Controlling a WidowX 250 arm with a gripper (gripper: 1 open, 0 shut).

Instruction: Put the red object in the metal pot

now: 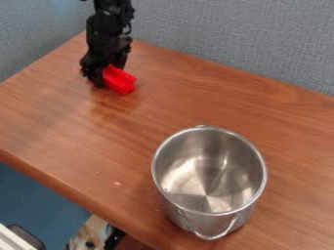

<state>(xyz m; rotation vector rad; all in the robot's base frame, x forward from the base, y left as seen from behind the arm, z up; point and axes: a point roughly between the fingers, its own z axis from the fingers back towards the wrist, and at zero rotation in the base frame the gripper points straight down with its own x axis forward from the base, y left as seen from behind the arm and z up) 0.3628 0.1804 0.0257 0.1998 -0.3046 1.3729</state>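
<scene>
The gripper [100, 72] is at the far left corner of the wooden table [78, 122], pointing steeply down, and its black fingers sit over the left end of the red object [119, 80]. Only the right part of the block shows beyond the fingers, so the block lies directly under and just to the right of the hand rather than apart from it. Its long axis runs from upper left to lower right across the table, roughly parallel to the back edge.

Whether the fingers are pinching the block or are only straddling it cannot be told from this view; the dark fingers merge with each other and hide the contact area. The block rests on the tabletop; no gap shows beneath it.

The red object is small, bright red and elongated, clearly shorter than the mouth of the pot. It has a plastic look with flat faces; finer detail is too small to make out.

The metal pot [209, 181] stands near the front right edge, well apart from the block, upright and empty, with a thin wire handle hanging at its front. The carry therefore runs diagonally toward the near right.
</scene>
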